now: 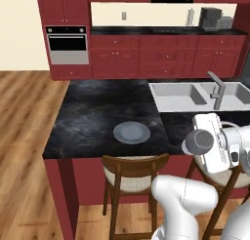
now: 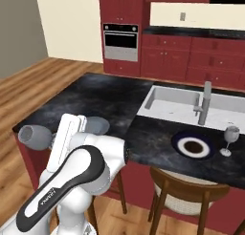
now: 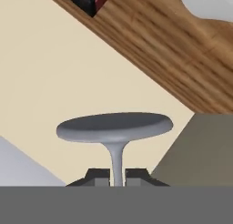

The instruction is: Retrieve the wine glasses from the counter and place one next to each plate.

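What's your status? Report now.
Tool shut on clear grey stemmed wine glass. Second wine glass beside dark-centred plate. Grey-blue plate has none. Path unobstructed.

Glossy marble island top (image 1: 93,118) (wooden stools (image 1: 133,167))

On the island (image 1: 88,117), 1 plate (image 1: 132,132) lies near the front edge, left of the sink (image 1: 178,95); a stool (image 1: 132,173) stands before it. A 2nd plate (image 2: 193,146) lies before the faucet (image 2: 205,102), with 1 wine glass (image 2: 230,139) upright just right of it
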Controlling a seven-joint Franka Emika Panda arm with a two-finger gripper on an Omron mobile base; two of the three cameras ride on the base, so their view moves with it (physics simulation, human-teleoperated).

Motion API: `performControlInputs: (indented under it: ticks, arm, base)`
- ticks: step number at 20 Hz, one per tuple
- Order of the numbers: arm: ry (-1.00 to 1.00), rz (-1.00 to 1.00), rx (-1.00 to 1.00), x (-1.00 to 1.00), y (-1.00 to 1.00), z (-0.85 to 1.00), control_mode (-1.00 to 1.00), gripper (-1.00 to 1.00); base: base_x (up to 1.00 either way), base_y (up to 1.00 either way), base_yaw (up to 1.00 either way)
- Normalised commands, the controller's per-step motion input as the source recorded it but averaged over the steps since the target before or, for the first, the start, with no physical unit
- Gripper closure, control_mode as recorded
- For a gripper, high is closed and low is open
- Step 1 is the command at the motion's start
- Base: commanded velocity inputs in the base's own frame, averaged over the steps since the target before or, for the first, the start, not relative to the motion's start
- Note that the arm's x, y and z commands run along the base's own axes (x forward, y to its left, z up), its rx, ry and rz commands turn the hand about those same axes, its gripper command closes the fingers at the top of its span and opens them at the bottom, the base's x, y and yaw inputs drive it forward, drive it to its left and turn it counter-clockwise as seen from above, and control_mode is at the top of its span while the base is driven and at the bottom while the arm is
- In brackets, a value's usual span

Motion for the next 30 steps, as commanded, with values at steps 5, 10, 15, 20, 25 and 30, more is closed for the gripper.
performControlInputs:
  ticks: [5,10,15,20,25,30]
  arm:
    - [0.0,0.0,0.0,0.0,0.0,0.0,1.0,1.0]
    - [0.0,0.0,0.0,0.0,0.0,0.0,1.0,1.0]
    - [0.2,0.03,0.04,0.51,-0.31,-0.02,-1.0,1.0]
    - [0.18,0.05,0.04,0.69,-0.47,-0.12,-1.0,1.0]
    - [0.04,0.11,0.04,0.59,-0.51,-0.18,-1.0,1.0]
    - [0.04,0.12,0.04,0.64,-0.5,-0.28,-1.0,1.0]
  base:
    - [0.27,-0.38,0.42]
    - [0.38,-0.2,0.16]
    - [0.09,-0.05,0.01]
    - [0.0,0.0,0.0]
    - [0.0,0.0,0.0]
    - [0.0,0.0,0.0]
